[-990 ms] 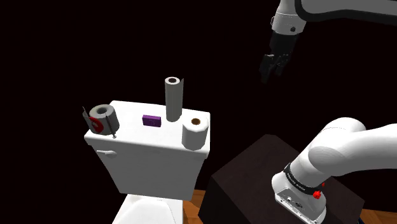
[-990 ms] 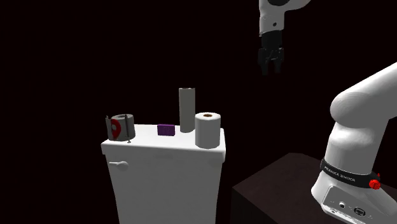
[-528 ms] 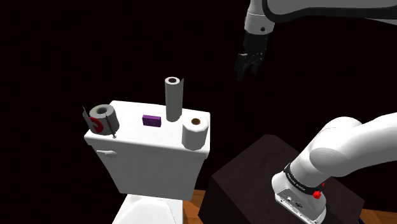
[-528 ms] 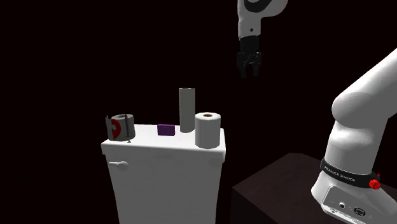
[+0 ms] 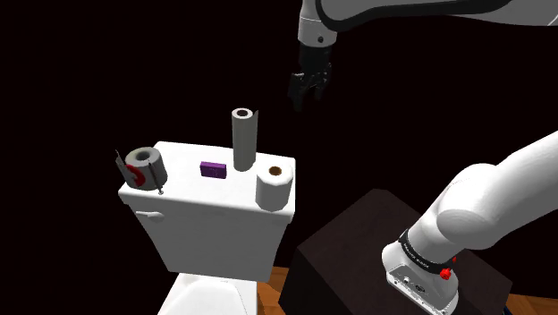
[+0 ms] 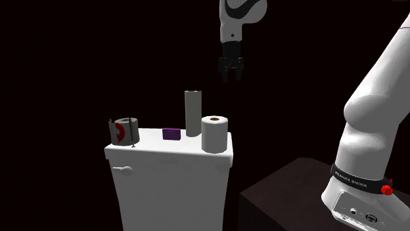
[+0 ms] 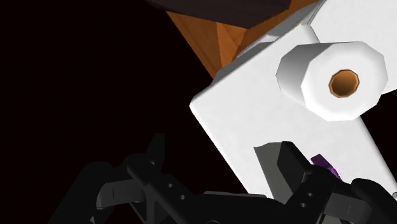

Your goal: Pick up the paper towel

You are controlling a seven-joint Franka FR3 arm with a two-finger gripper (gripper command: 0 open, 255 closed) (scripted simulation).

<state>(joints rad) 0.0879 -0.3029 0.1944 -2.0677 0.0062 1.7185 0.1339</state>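
**Shoulder view.** You see the white arm [image 5: 487, 210] rise from the dark stand [image 5: 358, 246] at lower right and cross the top of the frame. It ends in the black gripper [image 5: 302, 92] at upper centre, which hangs in the air against the black area.

**Task object.** The paper towel [image 5: 244, 139], a tall grey roll, stands upright on the rear part of the white tank [image 5: 192, 185] at centre left. The gripper lies above it and to its right in the frame, apart from it.

**Other objects on the tank.**
- A short white roll [image 5: 274, 184] with a brown core stands at the right end, near the front edge.
- A small purple block [image 5: 212, 168] lies just left of the paper towel.
- A grey roll with a red part [image 5: 143, 165] sits at the left end.

**Second exterior view.** The gripper [image 6: 230, 71] hangs at upper centre, above and right of the paper towel [image 6: 192, 113].

**Wrist view.** The fingers [image 7: 292, 168] stand well apart and clasp nothing. Beyond them you see the tank's white top, the white roll [image 7: 331, 73] end-on, and a sliver of the purple block [image 7: 324, 164] beside one finger.
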